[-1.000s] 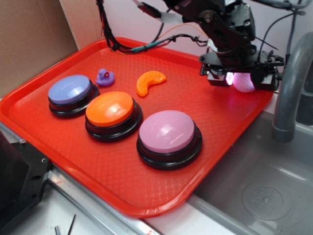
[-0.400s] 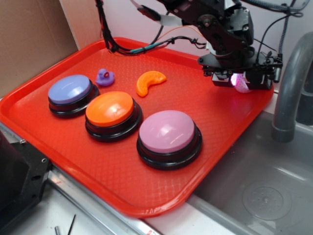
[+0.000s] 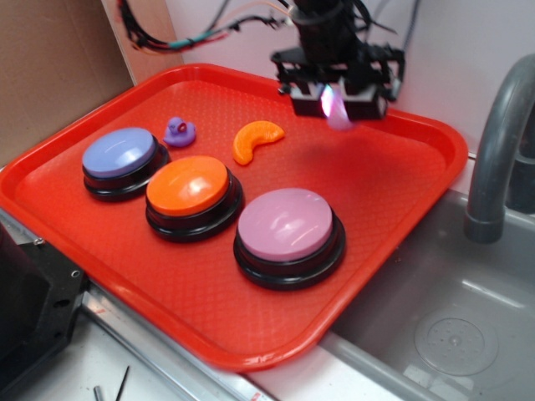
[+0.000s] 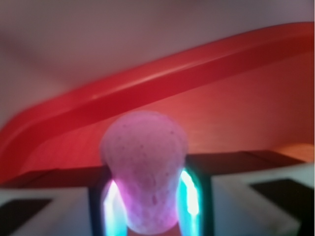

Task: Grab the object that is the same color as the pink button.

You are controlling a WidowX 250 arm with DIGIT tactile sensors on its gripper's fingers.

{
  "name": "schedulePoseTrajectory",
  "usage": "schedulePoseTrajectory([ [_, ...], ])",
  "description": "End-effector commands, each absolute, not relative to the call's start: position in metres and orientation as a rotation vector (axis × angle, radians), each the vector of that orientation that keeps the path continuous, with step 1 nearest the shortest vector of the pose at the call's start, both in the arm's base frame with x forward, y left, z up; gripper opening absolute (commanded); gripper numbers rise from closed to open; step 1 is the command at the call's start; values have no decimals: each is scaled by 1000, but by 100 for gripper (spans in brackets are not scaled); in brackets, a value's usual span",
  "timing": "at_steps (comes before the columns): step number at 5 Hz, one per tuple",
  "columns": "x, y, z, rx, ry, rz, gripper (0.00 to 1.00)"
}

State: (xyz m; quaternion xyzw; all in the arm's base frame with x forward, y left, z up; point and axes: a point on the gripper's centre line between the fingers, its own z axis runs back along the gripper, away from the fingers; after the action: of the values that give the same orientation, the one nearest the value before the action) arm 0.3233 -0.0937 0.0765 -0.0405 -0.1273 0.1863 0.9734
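Sitting nearest, the pink button [image 3: 288, 227] crowds the red tray's [image 3: 209, 334] front edge, with bare tray to its right. Farther back, the tool [image 3: 338, 102] hangs above open tray near the far rim, clamped on the pink ball [image 4: 145, 167], squeezed between glowing fingers [image 4: 189, 199], clear of the orange crescent [image 3: 256, 139].

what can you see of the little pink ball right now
The pink ball is small, pale pink with a speckled, soft-looking surface. It is pinched in the tool, squeezed narrow where the two lit fingers press its sides, its top bulging beyond them. It hangs above the far part of the red tray, touching nothing else. The exterior view shows only a blurred pink glow.
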Motion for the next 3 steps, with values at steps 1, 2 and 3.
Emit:
schedulePoseTrajectory([
  [1,273,-69,163,-153,-228,271,0],
  [2,255,-57,171,-160,-211,321,0],
  [3,248,-50,172,-142,-213,373,0],
])
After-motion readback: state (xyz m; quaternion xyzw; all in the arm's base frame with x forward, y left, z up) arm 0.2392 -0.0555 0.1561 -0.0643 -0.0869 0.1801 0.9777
